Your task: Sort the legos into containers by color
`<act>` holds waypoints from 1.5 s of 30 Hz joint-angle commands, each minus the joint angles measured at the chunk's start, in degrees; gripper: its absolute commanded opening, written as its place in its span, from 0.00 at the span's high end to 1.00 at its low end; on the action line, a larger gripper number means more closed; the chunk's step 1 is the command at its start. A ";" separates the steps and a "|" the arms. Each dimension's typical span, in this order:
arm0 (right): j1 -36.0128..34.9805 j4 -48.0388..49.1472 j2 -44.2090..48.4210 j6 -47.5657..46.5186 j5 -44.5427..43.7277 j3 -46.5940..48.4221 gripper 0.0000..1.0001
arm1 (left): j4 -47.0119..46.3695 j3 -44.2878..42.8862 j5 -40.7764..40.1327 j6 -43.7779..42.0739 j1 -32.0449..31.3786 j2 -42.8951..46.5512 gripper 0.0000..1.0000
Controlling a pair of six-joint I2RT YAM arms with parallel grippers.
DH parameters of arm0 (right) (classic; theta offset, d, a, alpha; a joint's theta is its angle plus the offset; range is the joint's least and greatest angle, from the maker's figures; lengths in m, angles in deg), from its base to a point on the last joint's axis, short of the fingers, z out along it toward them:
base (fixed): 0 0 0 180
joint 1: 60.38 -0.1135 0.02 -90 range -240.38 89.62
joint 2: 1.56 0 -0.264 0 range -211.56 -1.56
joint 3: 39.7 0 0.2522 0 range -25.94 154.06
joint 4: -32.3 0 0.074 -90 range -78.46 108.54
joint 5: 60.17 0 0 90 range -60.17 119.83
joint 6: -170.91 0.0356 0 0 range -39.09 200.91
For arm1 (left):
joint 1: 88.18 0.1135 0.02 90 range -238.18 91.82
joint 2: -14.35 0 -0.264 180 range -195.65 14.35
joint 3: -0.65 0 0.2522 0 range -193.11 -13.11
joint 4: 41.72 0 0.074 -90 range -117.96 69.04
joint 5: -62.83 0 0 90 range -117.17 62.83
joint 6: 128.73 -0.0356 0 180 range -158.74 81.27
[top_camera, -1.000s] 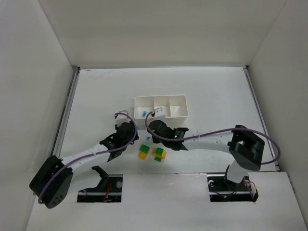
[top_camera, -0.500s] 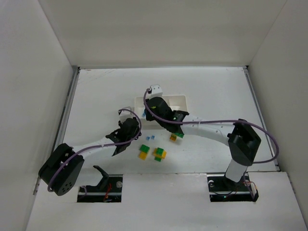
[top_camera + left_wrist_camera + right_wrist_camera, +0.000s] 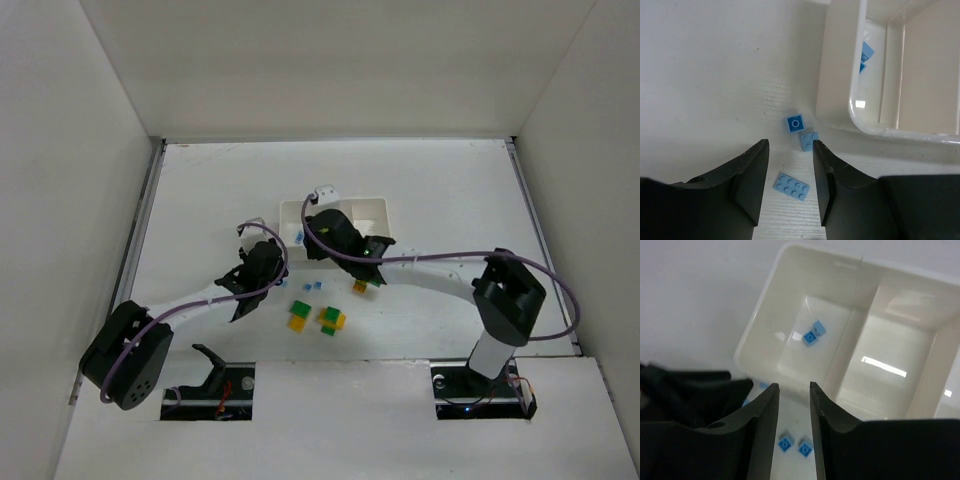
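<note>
The white tray (image 3: 372,215) lies at mid table; its left compartment (image 3: 790,347) holds small blue legos (image 3: 812,335). My left gripper (image 3: 266,260) is open, low over the table by the tray's near left corner (image 3: 840,75). A light blue flat lego (image 3: 791,186) lies between its fingers, untouched. A blue lego (image 3: 795,123) and a light blue one (image 3: 809,140) lie just ahead. My right gripper (image 3: 314,240) is open and empty above the tray's near wall (image 3: 793,386). Two blue legos (image 3: 785,444) lie on the table under it.
Green and yellow stacked legos lie nearer the bases: one (image 3: 298,316), one (image 3: 331,320) and one (image 3: 360,285) under the right arm. The middle compartment (image 3: 890,365) shows nothing in it. The left gripper's dark body (image 3: 690,390) sits close to the right fingers.
My right gripper rose from the table by the legos to above the tray's left end, uncovering a green and yellow stack. My left gripper moved a little toward the tray.
</note>
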 commanded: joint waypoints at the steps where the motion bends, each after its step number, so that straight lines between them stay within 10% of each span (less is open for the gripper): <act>1: -4.56 3.01 6.55 1.29 -1.24 -6.74 0.63 | -2.04 -0.16 0.97 -0.11 0.79 -0.23 0.62; 12: -7.73 1.43 2.79 8.15 -1.51 -12.82 0.50 | -2.93 -0.61 1.24 -0.20 0.61 -1.29 0.62; 45: -7.38 -3.49 -6.89 11.14 -10.03 -8.16 0.78 | -4.33 0.45 1.42 -0.90 0.53 -2.08 0.62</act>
